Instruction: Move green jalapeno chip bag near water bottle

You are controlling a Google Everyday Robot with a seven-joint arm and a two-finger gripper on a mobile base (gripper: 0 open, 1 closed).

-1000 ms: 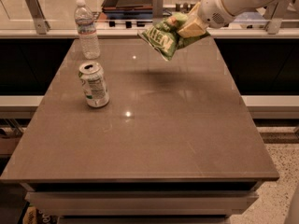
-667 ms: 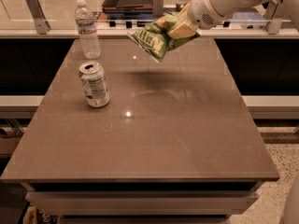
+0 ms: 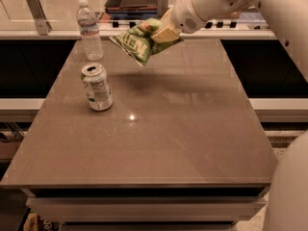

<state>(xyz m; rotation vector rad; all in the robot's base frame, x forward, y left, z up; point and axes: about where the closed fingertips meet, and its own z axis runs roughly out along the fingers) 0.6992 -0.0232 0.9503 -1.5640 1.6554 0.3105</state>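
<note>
With tool (image 3: 161, 32) clenched on green jalapeno chip bag (image 3: 137, 44), aloft right of water bottle (image 3: 89, 30), lower gently beside it, seemingly unobstructed.

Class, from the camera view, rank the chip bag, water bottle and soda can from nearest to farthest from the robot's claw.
1. Chip bag, gripped in the claw above the far side of the table.
2. Water bottle, at the far left.
3. Soda can, left, nearer the camera.
</note>
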